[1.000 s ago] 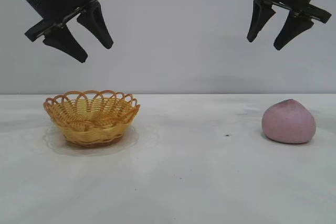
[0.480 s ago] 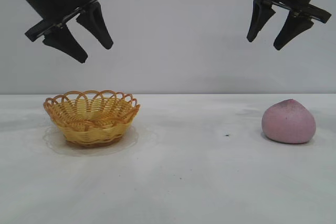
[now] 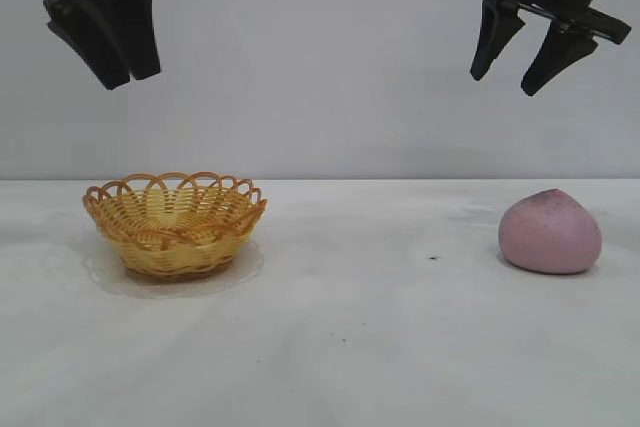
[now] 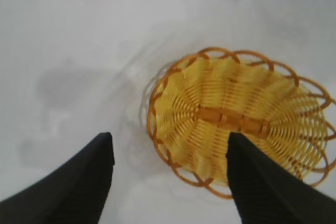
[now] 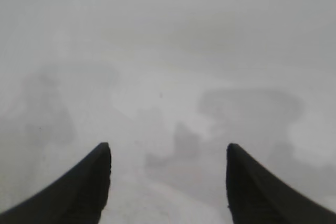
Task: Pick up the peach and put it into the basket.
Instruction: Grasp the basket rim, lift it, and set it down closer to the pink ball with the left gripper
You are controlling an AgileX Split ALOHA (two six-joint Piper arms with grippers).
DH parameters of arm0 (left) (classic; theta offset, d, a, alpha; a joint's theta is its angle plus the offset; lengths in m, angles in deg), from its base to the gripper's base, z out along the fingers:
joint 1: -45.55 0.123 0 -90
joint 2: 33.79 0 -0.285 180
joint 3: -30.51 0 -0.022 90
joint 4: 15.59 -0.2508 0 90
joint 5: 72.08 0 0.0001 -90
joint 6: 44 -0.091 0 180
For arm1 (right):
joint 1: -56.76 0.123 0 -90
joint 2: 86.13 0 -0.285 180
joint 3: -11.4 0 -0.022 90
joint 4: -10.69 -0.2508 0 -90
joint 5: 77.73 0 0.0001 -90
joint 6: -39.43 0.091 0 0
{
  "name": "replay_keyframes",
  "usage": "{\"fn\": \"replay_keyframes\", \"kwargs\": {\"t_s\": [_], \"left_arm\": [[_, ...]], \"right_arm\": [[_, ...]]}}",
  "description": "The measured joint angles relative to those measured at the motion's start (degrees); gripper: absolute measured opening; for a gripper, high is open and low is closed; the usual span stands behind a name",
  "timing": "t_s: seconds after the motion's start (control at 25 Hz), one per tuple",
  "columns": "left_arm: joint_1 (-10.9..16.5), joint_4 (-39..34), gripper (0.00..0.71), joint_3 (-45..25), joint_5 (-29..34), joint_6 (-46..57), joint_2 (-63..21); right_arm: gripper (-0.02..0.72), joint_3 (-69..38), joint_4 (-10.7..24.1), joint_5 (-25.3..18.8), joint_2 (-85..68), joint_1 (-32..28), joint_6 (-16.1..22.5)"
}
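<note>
White table (image 3: 380, 347), peach (image 3: 550, 232) below right pincer (image 3: 524, 65)

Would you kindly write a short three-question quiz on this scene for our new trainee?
1. True or false: the peach already lies inside the basket.
2. Multiple choice: the right gripper is A) shut on the peach, B) open and high above the table, C) resting in the basket.
3. Fill in: in the exterior view, the left gripper hangs above the ____.

Key:
1. False. The peach sits on the table, far to the right of the basket.
2. B.
3. Basket, whose inside also shows in the left wrist view between the open fingers.
</note>
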Motion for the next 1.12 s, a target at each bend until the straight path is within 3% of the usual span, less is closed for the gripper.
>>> {"fn": "replay_keyframes", "kwargs": {"t_s": [0.2,0.36,0.4,1.0,1.12], "left_arm": [[-4.31,-6.73,0.455,6.06,5.12,-0.22,4.72],[-6.16,-8.43,0.455,9.68,5.94,-0.22,8.68],[-6.40,-8.88,0.401,10.45,5.94,-0.32,9.94],[-6.52,-11.82,0.405,15.15,3.12,-0.95,20.60],[-6.52,-11.70,0.190,15.28,2.94,-1.05,21.45]], "right_arm": [[0.405,0.00,0.00,-0.13,0.00,0.00,0.00],[0.405,0.00,0.00,-0.22,0.00,0.00,0.00],[0.405,0.00,0.00,-0.22,0.00,0.00,0.00],[0.405,0.00,0.10,-0.69,0.00,0.00,-0.24],[0.405,0.00,0.10,-0.81,0.00,0.00,-1.09]]}}
